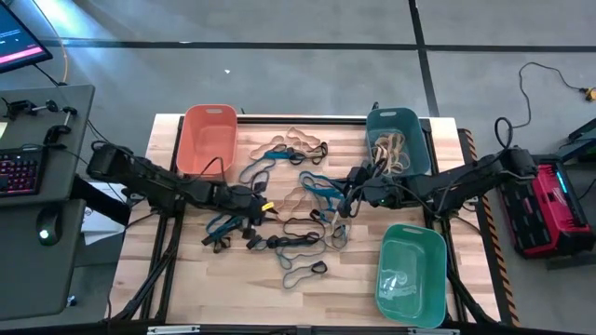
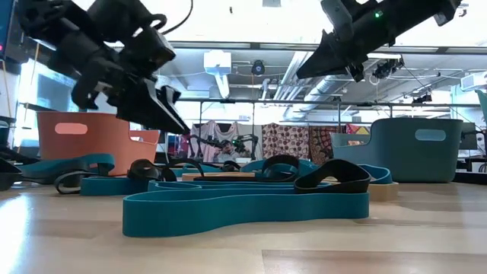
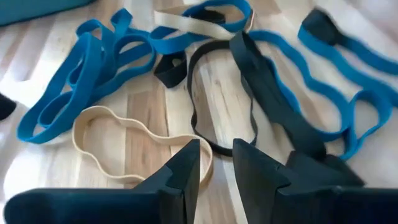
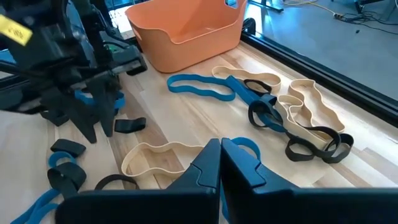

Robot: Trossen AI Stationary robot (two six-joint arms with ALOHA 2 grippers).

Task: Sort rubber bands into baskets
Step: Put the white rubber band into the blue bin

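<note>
Tan, blue and black rubber bands (image 1: 298, 200) lie flat and scattered on the wooden table between my arms. The orange basket (image 1: 209, 138) stands far left, the dark teal basket (image 1: 396, 140) far right with tan bands (image 1: 391, 149) in it, and the green basket (image 1: 411, 273) near right. My left gripper (image 1: 264, 200) hangs above the bands, open by a narrow gap and empty, over a tan band (image 3: 118, 140) and a black band (image 3: 217, 93). My right gripper (image 1: 349, 191) is shut and empty, above the table beside a tan band (image 4: 155, 155).
The bands spread from the far middle (image 1: 293, 144) to the near middle (image 1: 303, 270) of the table. Bare wood lies at the near left (image 1: 177, 270). A keyboard and desk (image 1: 28, 167) stand off the left edge and a red device (image 1: 554, 205) off the right.
</note>
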